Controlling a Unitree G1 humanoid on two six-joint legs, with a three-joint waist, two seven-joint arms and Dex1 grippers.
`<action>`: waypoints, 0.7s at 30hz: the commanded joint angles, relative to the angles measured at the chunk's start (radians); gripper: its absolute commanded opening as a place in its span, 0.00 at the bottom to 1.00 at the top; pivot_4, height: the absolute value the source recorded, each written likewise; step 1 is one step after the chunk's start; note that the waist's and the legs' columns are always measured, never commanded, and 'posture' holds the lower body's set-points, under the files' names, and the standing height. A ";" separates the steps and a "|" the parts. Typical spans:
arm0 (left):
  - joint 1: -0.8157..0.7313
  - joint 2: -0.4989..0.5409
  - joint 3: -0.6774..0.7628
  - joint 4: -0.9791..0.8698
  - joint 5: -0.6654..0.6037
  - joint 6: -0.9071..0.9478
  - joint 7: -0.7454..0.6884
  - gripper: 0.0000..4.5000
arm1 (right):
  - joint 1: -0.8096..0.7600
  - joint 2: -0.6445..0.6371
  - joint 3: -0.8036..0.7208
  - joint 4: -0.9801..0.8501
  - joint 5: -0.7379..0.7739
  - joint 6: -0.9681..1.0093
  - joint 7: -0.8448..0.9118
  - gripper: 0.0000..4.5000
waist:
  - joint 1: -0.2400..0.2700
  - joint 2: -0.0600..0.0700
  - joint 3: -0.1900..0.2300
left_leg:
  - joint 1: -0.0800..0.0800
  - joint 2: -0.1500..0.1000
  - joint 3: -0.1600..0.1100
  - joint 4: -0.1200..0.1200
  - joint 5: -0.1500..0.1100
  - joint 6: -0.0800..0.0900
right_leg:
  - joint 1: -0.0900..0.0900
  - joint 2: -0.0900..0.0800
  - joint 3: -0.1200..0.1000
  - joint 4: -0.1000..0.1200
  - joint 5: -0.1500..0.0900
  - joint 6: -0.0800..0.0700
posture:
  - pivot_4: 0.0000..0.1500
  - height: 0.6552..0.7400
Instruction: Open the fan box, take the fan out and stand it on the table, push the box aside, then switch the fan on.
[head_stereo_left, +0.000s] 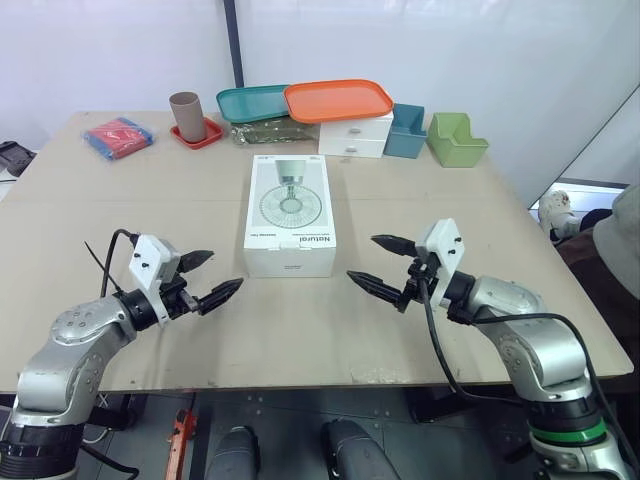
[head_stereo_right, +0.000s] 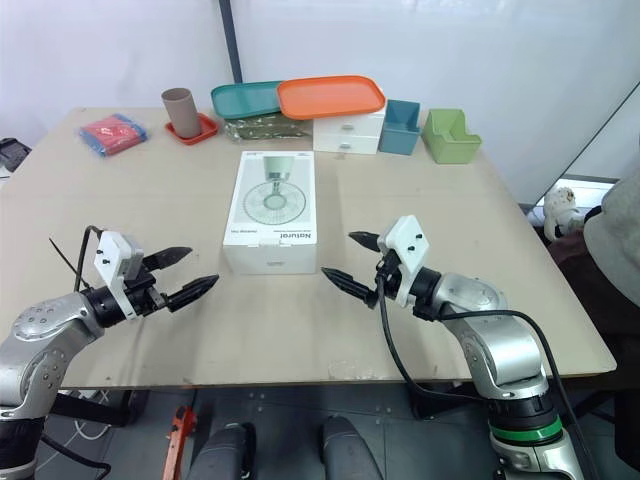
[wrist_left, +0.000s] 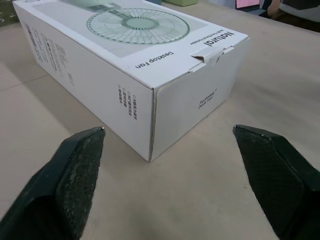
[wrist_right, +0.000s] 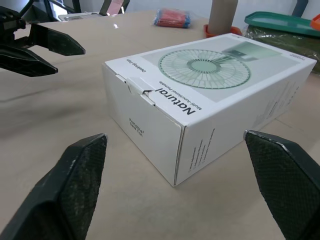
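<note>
two arms are hovering low over the table (head_stereo_left: 120, 200), the left gripper (head_stereo_left: 222, 270) and right gripper (head_stereo_left: 362, 257) both spread wide, flanking the near end of the closed fan box (head_stereo_left: 290, 215) lying flat mid-table.

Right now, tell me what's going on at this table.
A two-armed robot is setting up to open a white fan box that lies flat in the middle of the table. The left gripper and right gripper hover just off the box's near end, one on each side, both with jaws open and touching nothing. The box is closed, its end flap tucked in, so the fan is not out yet.
</note>
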 joint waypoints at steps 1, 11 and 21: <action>-0.042 -0.003 0.022 0.002 -0.013 -0.030 -0.003 0.70 | -0.031 0.007 -0.006 -0.010 -0.001 -0.020 -0.005 1.00 | 0.000 0.000 0.000 | 0.000 0.000 0.000 0.000 0.000 0.000 | 0.000 0.000 0.000 0.000 0.000 0.000 | 1.00 1.00; -0.228 -0.037 -0.005 0.121 -0.006 -0.078 -0.007 0.14 | -0.097 0.038 0.034 -0.009 -0.028 -0.029 -0.014 1.00 | 0.000 0.000 0.000 | 0.000 0.000 0.000 0.000 0.000 0.000 | 0.000 0.000 0.000 0.000 0.001 0.001 | 1.00 1.00; -0.365 -0.075 -0.112 0.329 0.096 -0.146 -0.057 0.03 | -0.195 0.065 0.106 0.032 -0.141 -0.085 -0.051 1.00 | 0.001 0.000 0.000 | -0.001 0.000 -0.001 0.000 0.000 0.000 | 0.000 0.001 0.000 0.000 0.003 0.005 | 1.00 1.00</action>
